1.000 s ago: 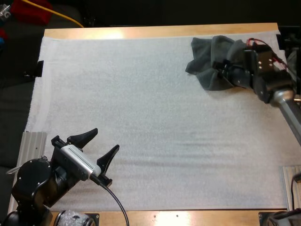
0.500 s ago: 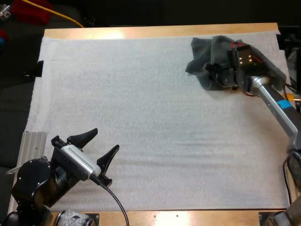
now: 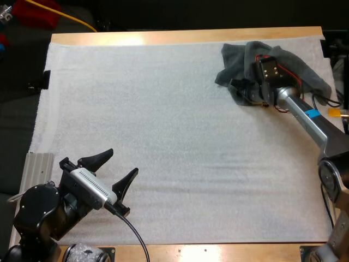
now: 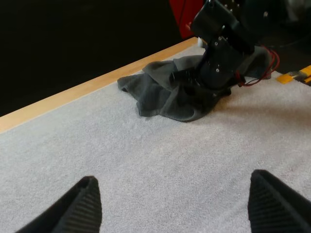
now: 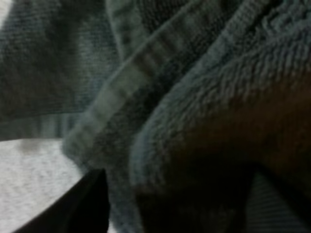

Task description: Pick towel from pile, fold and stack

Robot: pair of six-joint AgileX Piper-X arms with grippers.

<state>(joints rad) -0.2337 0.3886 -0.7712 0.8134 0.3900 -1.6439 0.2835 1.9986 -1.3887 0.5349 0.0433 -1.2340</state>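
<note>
Towel (image 3: 232, 63), crumpled, sits between the spread right fingers (image 5: 90, 204), that arm outstretched; left fingers (image 3: 99, 157) hover wide apart.

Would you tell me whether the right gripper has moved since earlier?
Yes. In the high view the right gripper has slid leftward over the crumpled towel, nearing its left edge.

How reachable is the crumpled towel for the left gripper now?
Probably not: the left gripper sits at the near corner of the mat, the crumpled towel diagonally opposite, under the right gripper; bare mat between.
</note>
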